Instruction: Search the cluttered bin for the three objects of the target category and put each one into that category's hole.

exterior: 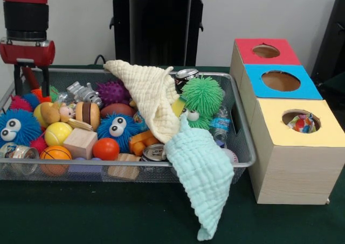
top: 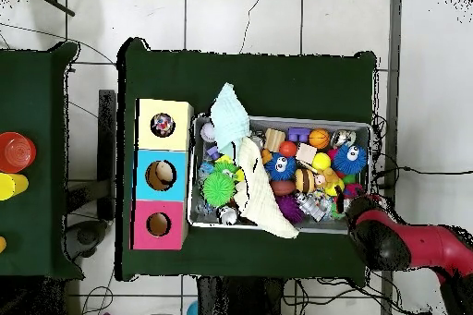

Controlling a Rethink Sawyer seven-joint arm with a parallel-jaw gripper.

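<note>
The red-and-black arm hangs slightly tilted over the wire-mesh bin's [exterior: 241, 147] corner, its tool [exterior: 28, 85] among fuzzy toys, finger state indeterminate, beside a waffle-textured cream cloth [exterior: 151, 101].

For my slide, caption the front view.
Sawyer's hand reaches into a cluttered wire bin draped with two cloths, beside three colour-topped sorting boxes.

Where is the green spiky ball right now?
In the front view the green spiky ball sits in the wire bin's right part, beside the cream cloth and above the mint cloth, near the boxes.
</note>
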